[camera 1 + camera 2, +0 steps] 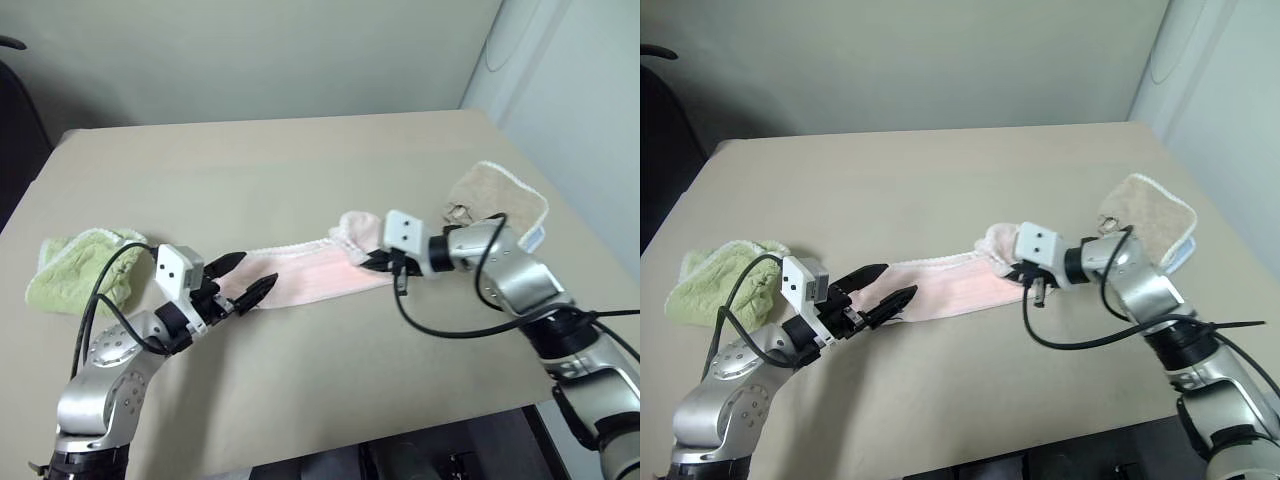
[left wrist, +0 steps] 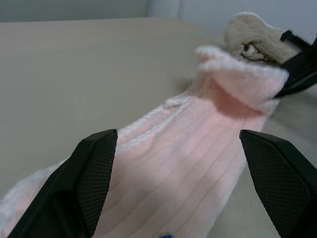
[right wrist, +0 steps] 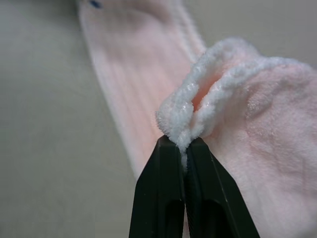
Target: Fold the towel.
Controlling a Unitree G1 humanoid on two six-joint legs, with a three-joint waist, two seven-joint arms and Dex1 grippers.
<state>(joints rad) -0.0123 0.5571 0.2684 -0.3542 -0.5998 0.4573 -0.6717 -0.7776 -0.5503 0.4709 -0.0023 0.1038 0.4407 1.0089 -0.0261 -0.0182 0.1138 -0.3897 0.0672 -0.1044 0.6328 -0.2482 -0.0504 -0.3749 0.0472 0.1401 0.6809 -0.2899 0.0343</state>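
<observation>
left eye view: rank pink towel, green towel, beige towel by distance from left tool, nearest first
1. Pink towel: right at the left tool, extending toward the right tool.
2. Green towel: on the robot's left, near the table edge.
3. Beige towel: far right.

Your left gripper (image 1: 240, 279) sits low with its fingers spread wide, pointing level toward the right. Your right arm bends inward, its gripper (image 1: 377, 260) angled down and leftward, fingers pinched tight on the pink towel (image 1: 310, 277) edge.

Pale pink towel (image 1: 305, 277), white trim; green towel (image 1: 75, 268); beige towel (image 1: 498, 197).
</observation>
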